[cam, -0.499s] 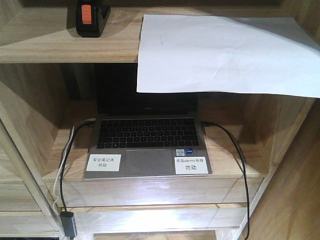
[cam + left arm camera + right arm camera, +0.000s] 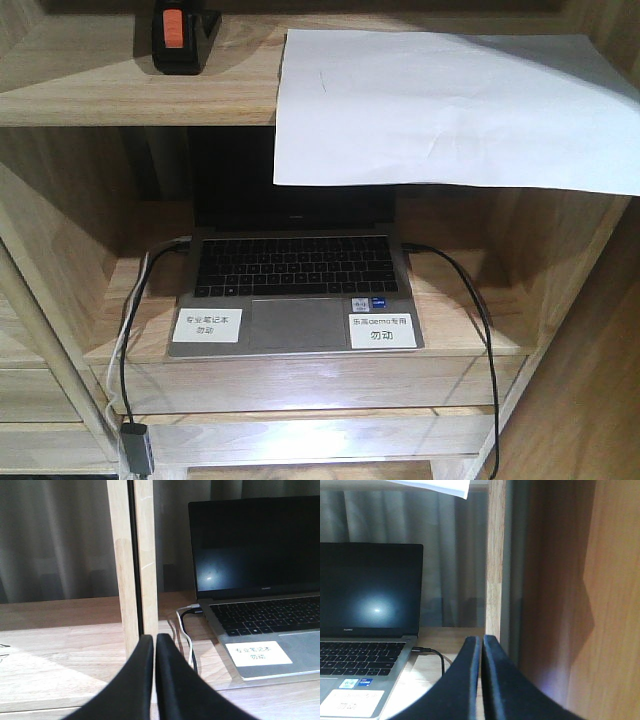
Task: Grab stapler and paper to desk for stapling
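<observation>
On top shelf point(image 2: 90, 85), stapler point(image 2: 178, 35) & paper point(image 2: 440, 110) lie above left gripper point(image 2: 154, 639) & right gripper point(image 2: 481, 640), both closed.

A light-wood shelving unit point(image 2: 90, 90) is seen, divided by a wooden upright point(image 2: 131, 560); behind it, a grey curtain point(image 2: 55, 540) is hung in folds.

Light falls from above in the front view. The plain white sheet of paper point(image 2: 450, 110) is nearly washed out, the recess beneath it lies in shadow, and glare streaks the pale wooden shelf front point(image 2: 300, 385). Both wrist views are dimmer. The black laptop screen point(image 2: 260, 540) carries a soft reflected glow. Close to the lens, the left gripper point(image 2: 151, 639) and right gripper point(image 2: 481, 640) look soft-edged.
</observation>
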Available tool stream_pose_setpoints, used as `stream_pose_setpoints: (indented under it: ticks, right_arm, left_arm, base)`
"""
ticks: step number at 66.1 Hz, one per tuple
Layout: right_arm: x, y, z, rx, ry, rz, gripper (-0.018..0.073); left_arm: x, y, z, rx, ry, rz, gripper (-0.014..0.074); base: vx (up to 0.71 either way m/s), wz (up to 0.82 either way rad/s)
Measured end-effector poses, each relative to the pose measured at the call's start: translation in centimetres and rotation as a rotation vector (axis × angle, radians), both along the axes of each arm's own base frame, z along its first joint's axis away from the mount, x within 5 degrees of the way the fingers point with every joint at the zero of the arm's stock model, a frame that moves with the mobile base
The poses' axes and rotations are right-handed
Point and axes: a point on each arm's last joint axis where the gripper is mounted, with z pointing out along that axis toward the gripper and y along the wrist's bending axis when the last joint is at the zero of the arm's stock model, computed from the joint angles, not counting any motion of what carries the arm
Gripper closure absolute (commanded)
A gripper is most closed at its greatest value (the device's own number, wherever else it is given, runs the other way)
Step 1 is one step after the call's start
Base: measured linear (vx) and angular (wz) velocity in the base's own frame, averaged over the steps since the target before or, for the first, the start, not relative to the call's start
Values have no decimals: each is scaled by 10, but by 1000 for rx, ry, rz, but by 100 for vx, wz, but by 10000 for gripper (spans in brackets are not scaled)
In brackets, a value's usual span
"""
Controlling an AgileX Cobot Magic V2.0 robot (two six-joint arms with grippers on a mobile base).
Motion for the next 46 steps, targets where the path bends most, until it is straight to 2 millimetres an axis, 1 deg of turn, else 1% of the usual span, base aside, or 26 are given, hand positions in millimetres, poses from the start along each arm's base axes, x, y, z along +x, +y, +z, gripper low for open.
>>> stream_pose_setpoints:
  ticks: [46]
  right_arm:
    - [0, 0, 0, 0, 0, 0, 568]
  left_arm:
    - [0, 0, 1, -1, -9, 0, 603]
  base:
    - [0, 0]
